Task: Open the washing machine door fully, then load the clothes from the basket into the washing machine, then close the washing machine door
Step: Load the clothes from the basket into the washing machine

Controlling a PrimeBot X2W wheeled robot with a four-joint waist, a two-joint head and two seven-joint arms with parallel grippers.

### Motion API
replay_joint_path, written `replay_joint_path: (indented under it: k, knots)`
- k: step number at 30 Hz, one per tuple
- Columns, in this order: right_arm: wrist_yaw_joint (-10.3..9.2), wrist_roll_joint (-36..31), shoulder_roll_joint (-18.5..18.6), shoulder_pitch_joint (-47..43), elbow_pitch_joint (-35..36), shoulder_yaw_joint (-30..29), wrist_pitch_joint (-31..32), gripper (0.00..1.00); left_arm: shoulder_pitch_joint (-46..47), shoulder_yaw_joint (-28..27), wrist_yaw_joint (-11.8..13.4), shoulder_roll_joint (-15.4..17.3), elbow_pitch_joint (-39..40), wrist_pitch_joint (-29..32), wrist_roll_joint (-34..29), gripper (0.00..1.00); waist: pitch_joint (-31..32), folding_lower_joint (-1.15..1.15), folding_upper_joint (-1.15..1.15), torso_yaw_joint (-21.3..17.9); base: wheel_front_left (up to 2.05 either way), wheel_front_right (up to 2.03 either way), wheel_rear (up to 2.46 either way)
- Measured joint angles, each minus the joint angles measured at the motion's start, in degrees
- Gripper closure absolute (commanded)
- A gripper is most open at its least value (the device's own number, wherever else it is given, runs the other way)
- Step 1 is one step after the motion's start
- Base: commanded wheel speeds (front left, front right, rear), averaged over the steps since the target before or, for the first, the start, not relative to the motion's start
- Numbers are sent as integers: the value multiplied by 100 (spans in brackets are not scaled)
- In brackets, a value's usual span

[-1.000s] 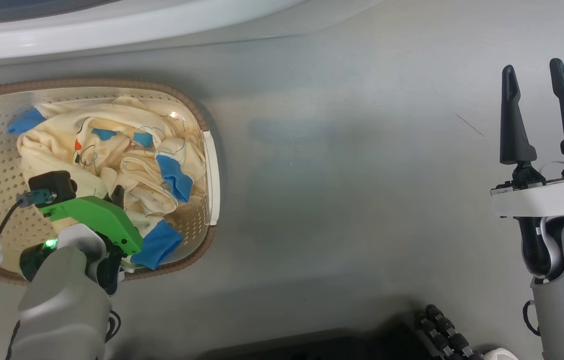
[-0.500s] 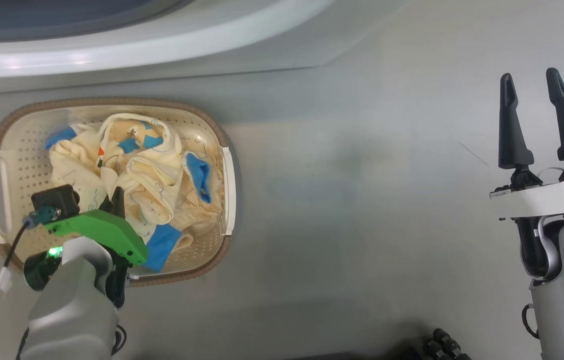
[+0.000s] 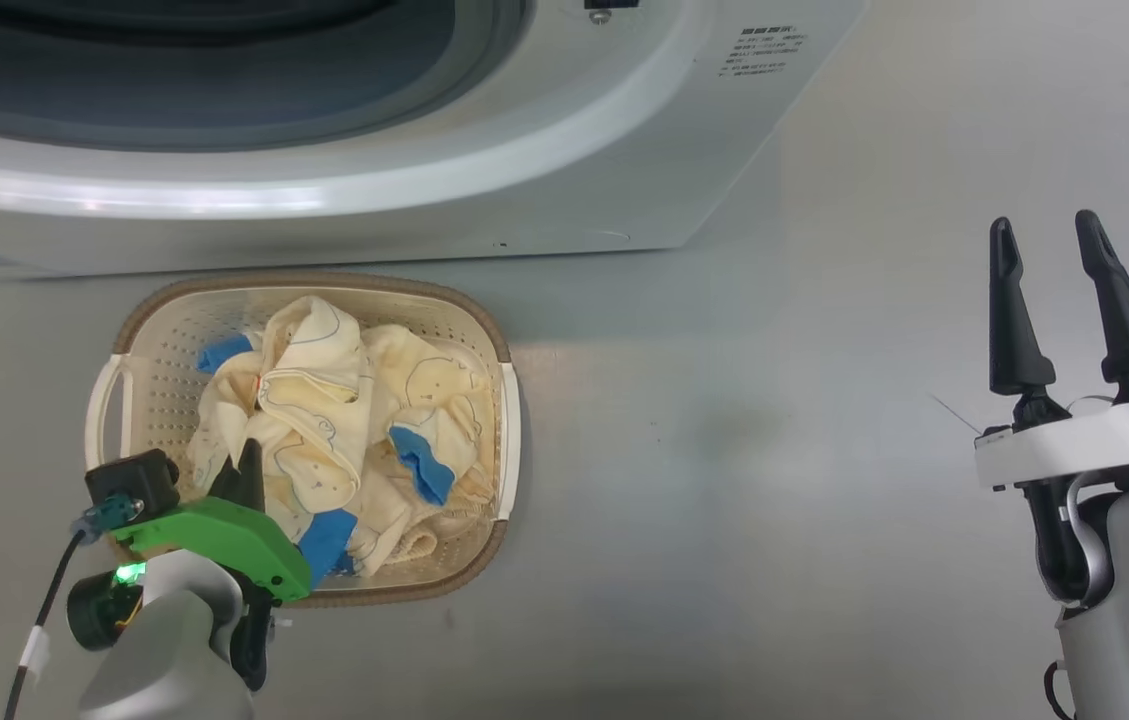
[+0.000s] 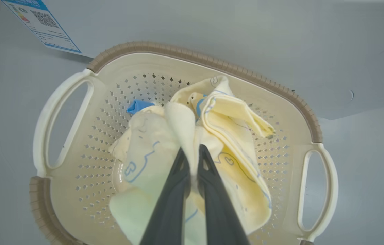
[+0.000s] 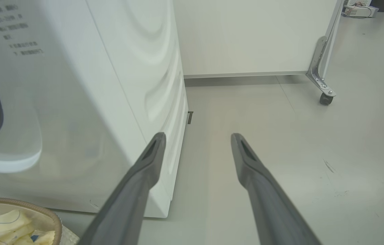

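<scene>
Cream clothes (image 4: 144, 143): heaped in the basket (image 4: 212, 63), which stands on the floor (image 3: 724, 450) just in front of the washing machine (image 3: 564, 170); blue cuffs (image 3: 421, 462) poke out of the pile.
Left gripper (image 4: 192, 149): fingers pinched together on a thin fold of cream fabric near the top of the heap.
Right gripper (image 3: 1042, 222): fingers spread apart, holding nothing, well off to the side over bare floor.
Step in hand: judged to be lifting a garment out of the basket toward the porthole (image 3: 224, 60).
Doing it well: raise it straight up until the trailing cloth clears the basket's rim, so the light basket is not dragged along. The pinch takes little fabric, so a slow lift guards against slipping. The garment should go deep past the opening before it is let go.
Risk: the garments look tangled, so several may rise together, or a sleeve may snag.
Hidden: how many layers the fold holds cannot be told. The head view's top edge cuts off the drum. How far the washing machine door stands open cannot be judged.
</scene>
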State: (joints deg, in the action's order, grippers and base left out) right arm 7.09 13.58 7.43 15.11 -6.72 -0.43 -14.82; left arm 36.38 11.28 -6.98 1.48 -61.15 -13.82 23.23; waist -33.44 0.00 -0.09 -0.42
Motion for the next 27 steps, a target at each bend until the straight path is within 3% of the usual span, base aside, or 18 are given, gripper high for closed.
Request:
replay_joint_path:
  k: [9,27]
  knots:
    - [0,43,-56,-383,-149,52,0,0,-499,130,0,-5,390,-41,3,100,743,0,0,166,0,0,0]
    - [0,114,-168,-1132,-237,67,0,0,-1496,35,4,-3,2243,-41,-120,100,2000,0,0,299,0,0,0]
